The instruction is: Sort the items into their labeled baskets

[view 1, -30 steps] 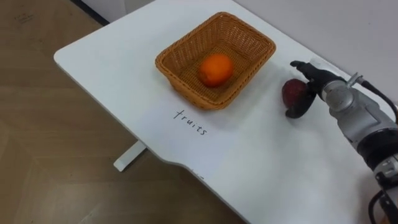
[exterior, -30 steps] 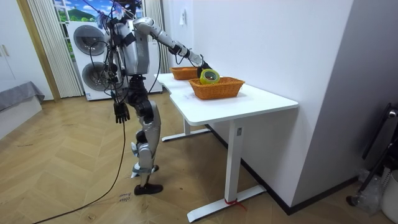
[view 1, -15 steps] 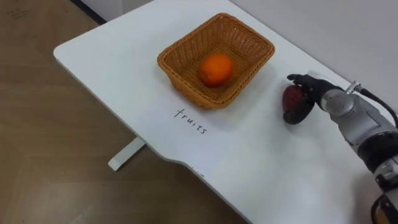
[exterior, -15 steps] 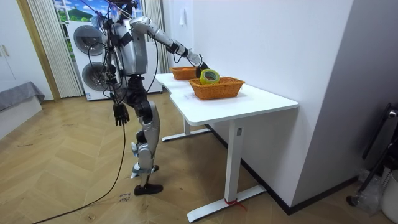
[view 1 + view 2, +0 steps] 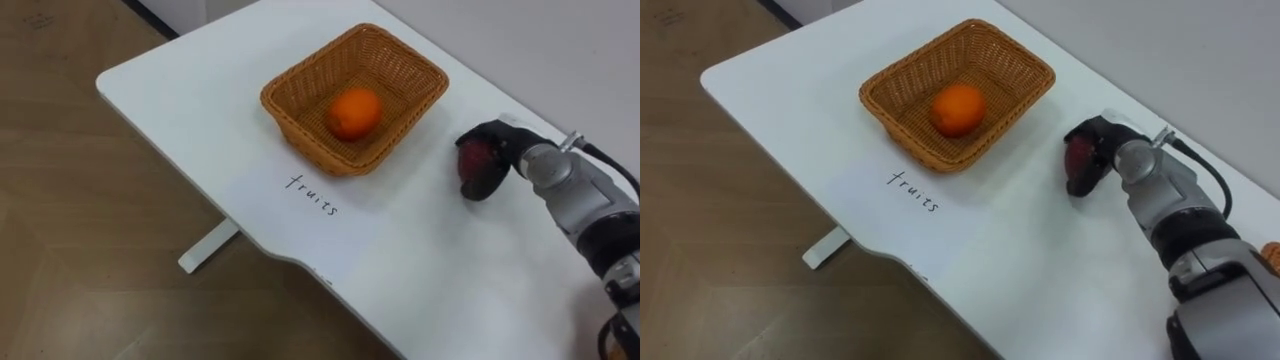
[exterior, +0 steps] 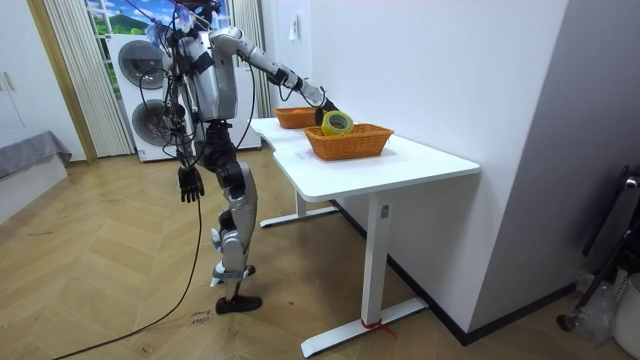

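One orange (image 5: 353, 113) lies in the wicker basket (image 5: 305, 85), upper centre. Right hand (image 5: 512, 150) is starting to close round a dark red fruit (image 5: 470, 160) on the table (image 5: 200, 110) at centre right, evidently for transfer into it. Left hand (image 6: 186, 183) hangs idle, open.

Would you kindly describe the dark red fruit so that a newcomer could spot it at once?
On the white table, look just right of the wicker basket. There the robot's right hand is starting to close round the dark red fruit. Unlike the orange, it lies outside the basket.
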Controlling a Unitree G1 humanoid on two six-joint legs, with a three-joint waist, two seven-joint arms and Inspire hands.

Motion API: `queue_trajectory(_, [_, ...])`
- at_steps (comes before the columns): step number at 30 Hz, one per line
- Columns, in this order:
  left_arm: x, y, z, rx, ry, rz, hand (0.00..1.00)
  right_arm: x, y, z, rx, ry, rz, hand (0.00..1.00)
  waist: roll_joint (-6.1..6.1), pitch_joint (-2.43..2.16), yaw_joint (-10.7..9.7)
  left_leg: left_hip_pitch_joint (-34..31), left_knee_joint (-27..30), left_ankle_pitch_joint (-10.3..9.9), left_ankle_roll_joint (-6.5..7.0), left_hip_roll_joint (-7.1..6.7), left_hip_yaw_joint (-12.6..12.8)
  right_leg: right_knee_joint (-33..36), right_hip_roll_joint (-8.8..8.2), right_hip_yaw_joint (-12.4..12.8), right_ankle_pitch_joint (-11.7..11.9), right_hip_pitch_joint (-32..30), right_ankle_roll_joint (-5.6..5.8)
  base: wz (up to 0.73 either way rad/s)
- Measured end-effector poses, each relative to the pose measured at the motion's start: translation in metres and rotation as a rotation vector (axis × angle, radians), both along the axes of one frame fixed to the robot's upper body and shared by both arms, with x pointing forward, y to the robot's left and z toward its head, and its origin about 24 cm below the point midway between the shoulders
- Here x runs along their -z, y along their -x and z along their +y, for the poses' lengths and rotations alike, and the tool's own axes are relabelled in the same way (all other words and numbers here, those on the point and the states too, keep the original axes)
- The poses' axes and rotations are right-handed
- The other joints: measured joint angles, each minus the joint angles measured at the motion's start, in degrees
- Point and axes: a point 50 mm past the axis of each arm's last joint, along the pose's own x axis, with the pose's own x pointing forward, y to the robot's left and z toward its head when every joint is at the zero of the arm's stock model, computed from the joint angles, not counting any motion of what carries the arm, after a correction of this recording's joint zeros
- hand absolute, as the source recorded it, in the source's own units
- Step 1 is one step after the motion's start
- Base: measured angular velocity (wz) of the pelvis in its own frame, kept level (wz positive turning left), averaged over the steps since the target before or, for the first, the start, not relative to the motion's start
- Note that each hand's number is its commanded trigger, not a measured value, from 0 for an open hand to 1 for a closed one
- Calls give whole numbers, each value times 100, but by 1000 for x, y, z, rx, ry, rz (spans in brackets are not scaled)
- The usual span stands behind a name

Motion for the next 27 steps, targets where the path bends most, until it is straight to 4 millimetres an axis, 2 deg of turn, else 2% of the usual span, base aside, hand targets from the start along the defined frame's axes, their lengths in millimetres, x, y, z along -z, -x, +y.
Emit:
queue_trajectory(9, [1,1,-1,8,4,7,0,-1,0,0,1,0,-13,100,72,-9,-5,8,-5,0,0,6,11,-1,0,16,1,-3,0,0])
queue_trajectory(20, [0,-3,-1,13,11,-6,0,-1,-1,1,-3,-2,-14,100,44,-45,-10,21,0,0,0,15,35,-12,7,80,2,-10,0,0])
queue_trajectory(23, [0,-4,-2,13,10,-8,0,-4,-2,3,-15,2,-14,100,63,-55,-47,23,1,0,0,18,42,-12,8,92,2,-11,0,0])
queue_trajectory(27, [0,-1,-2,9,3,-3,0,-12,-5,15,-95,8,-17,100,132,-75,-227,46,-6,1,1,14,42,-10,13,162,2,8,0,-1])
